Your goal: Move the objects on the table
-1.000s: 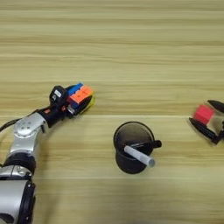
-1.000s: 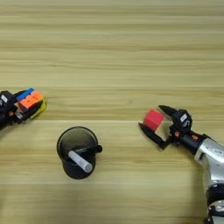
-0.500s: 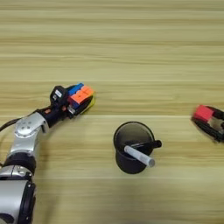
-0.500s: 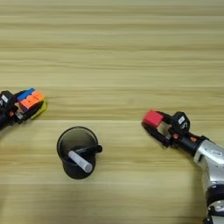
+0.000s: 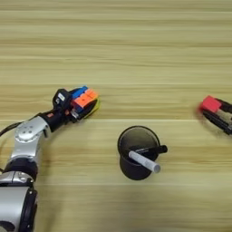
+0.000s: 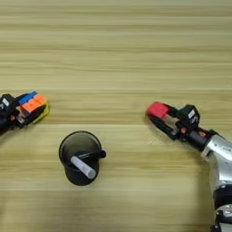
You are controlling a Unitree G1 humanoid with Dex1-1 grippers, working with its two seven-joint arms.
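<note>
A broad light wood table (image 5: 136, 54) with lengthwise tan and pale yellow stripes fills the view from above.

Nearest the robot, a little left of centre, a black round cup (image 5: 137, 152) stands upright. Inside it a grey-white marker (image 5: 144, 161) leans with its tip out over the near right rim, and a thin black pen (image 5: 152, 149) leans across the right rim just behind it. The lower ends of both are hidden inside the cup.

To the left, the left arm reaches in from the near left corner, its lower part cut off by the edge of the view. Its left gripper (image 5: 78, 108) is closed around a blue-orange-yellow block (image 5: 85, 99), whose blue and orange faces point up with a yellow strip along the far right side. The black fingers are mostly hidden under and behind the block, so exactly where they touch it is hard to make out.

To the right, well apart from the cup, the right arm comes in from the near right corner, also cut off below. The right gripper (image 6: 162, 118) points left with its two black fingers narrowly parted, pinching a small red cube (image 6: 157, 110) at their tips. Whether the cube rests on the wood or sits just above it cannot be told.

The far half of the table shows only bare grain.
</note>
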